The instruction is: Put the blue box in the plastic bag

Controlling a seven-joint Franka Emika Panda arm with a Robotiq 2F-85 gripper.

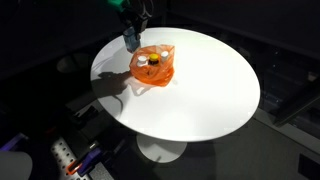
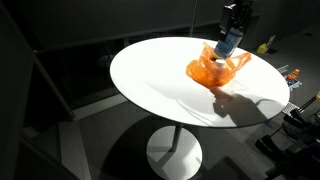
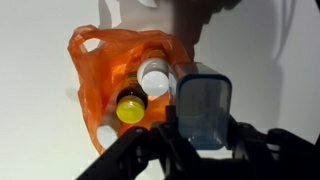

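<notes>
My gripper (image 3: 203,140) is shut on the blue box (image 3: 203,103) and holds it in the air just above the edge of the orange plastic bag (image 3: 100,75). The bag lies open on the white round table (image 1: 200,90). Inside it I see a bottle with a yellow cap (image 3: 130,109) and a bottle with a white cap (image 3: 155,78). In both exterior views the gripper (image 1: 131,42) (image 2: 226,46) hangs with the blue box (image 1: 131,38) (image 2: 227,42) over the bag (image 1: 152,68) (image 2: 215,70).
The table (image 2: 170,85) stands on a single white pedestal (image 2: 175,150) in a dark room. A yellow bottle (image 2: 265,45) and other small items stand on a surface beyond the table. A metal plate with holes is beside the table.
</notes>
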